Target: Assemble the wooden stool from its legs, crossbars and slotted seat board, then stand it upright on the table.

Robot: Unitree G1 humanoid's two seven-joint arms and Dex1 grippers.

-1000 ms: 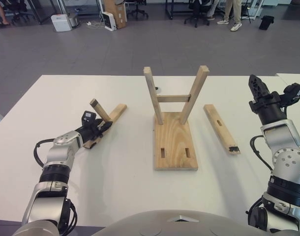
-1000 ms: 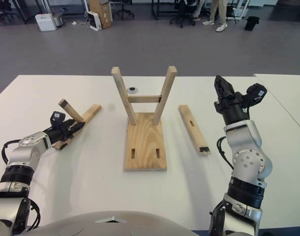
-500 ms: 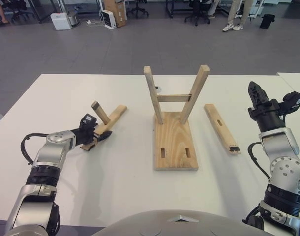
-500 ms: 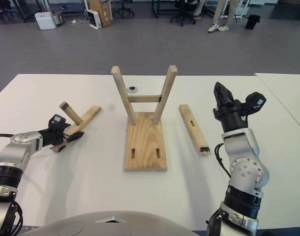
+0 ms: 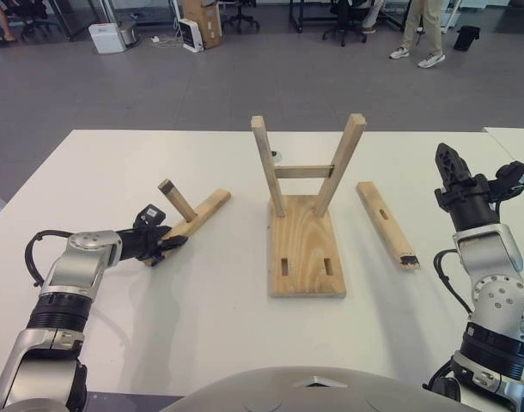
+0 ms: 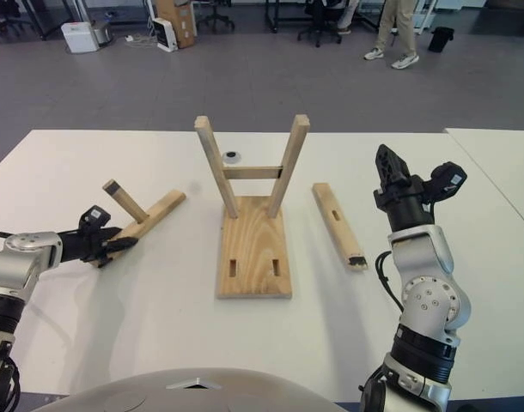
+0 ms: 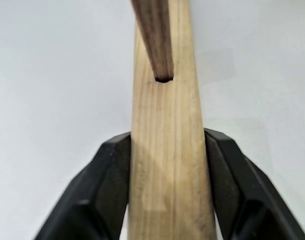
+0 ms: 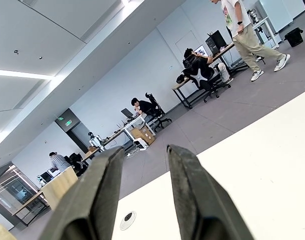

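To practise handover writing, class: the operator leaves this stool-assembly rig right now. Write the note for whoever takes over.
Left gripper: shut on the end of a leg lying on the table, with a crossbar plugged into it.
Right gripper: open, empty, raised over the table's right side.
Seat board lies flat at centre; two legs joined by a second crossbar stand in its far slots. A loose leg lies right of the board.
Done: one leg pair seated.
Left: join the remaining legs, seat them in the near slots, stand the stool upright.

Pale grained wood seat board [image 5: 307, 249], pale wood leg [image 5: 202, 213], black left gripper [image 5: 165, 245], white table [image 5: 202, 318], grey floor [image 5: 245, 77]
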